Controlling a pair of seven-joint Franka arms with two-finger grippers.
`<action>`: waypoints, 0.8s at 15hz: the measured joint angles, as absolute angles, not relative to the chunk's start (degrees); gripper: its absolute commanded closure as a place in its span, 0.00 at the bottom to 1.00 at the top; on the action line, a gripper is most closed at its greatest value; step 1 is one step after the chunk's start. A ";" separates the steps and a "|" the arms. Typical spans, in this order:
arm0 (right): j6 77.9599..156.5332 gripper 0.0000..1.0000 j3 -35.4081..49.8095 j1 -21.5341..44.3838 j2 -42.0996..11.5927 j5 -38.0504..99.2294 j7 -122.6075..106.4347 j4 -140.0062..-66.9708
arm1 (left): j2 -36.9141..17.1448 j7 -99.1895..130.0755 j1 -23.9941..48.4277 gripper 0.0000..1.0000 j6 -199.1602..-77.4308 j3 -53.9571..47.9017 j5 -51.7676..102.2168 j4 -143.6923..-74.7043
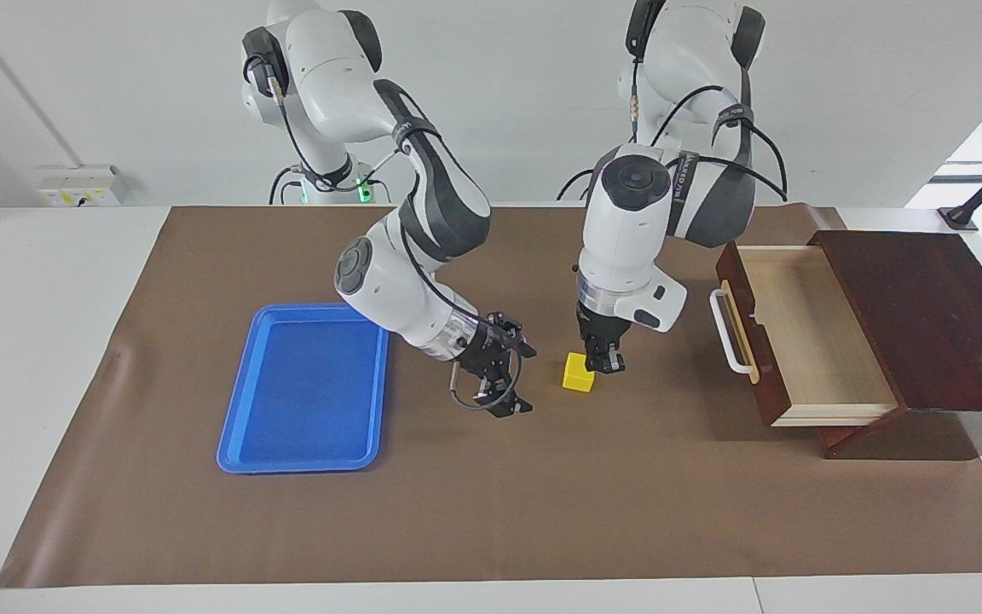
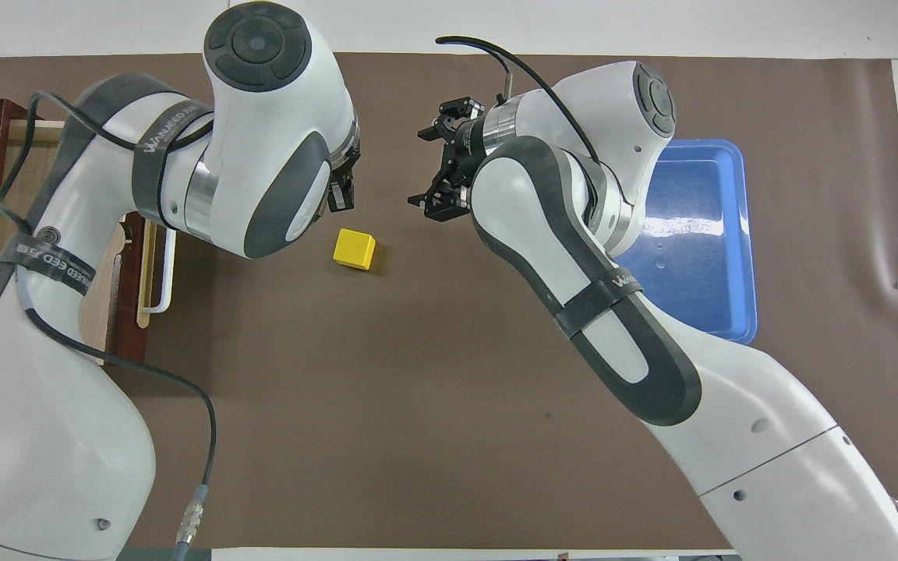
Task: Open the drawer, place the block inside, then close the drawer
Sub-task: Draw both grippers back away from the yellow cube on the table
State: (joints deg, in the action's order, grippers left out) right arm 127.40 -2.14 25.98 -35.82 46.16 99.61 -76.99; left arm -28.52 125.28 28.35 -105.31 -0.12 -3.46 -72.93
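The yellow block (image 1: 578, 373) lies on the brown mat between the two grippers, free of both; it also shows in the overhead view (image 2: 355, 249). My left gripper (image 1: 603, 362) hangs well above it, on the drawer's side. It shows partly under its arm in the overhead view (image 2: 342, 195). My right gripper (image 1: 504, 401) is open and empty, high over the mat on the block's tray side, also seen from overhead (image 2: 427, 167). The dark wooden drawer (image 1: 806, 341) stands pulled open and empty, with its white handle (image 1: 730, 333) facing the block.
The drawer's dark cabinet (image 1: 926, 315) sits at the left arm's end of the table. A flat blue tray (image 1: 303, 388) lies empty at the right arm's end. In the overhead view the left arm covers most of the drawer; its handle (image 2: 159, 273) shows.
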 measured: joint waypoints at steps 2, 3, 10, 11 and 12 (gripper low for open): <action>127.39 0.00 -2.14 25.98 -35.82 46.16 99.61 -76.99 | -28.31 124.98 28.39 1.00 -105.31 -0.18 -3.46 -72.92; 127.39 0.00 -2.14 25.98 -35.82 46.16 99.61 -76.99 | -28.22 124.22 28.48 1.00 -105.31 -0.25 -3.46 -72.92; 124.28 0.00 -2.84 24.56 -34.12 45.89 97.63 -76.92 | -27.53 112.42 28.98 0.00 -104.83 -0.44 -3.41 -74.37; 123.30 0.00 -2.87 23.95 -33.58 45.49 96.67 -76.95 | -27.41 112.04 28.95 0.00 -104.83 -0.39 -3.41 -74.66; 122.38 0.00 -2.90 23.36 -33.00 44.73 95.73 -76.99 | -27.30 111.78 28.92 0.00 -104.83 -0.33 -3.41 -74.86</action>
State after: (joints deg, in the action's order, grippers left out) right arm 122.38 -2.90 23.36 -33.00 44.73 95.73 -76.99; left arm -27.30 111.78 28.92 -104.83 -0.33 -3.41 -74.86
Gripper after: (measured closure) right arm 0.000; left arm 0.630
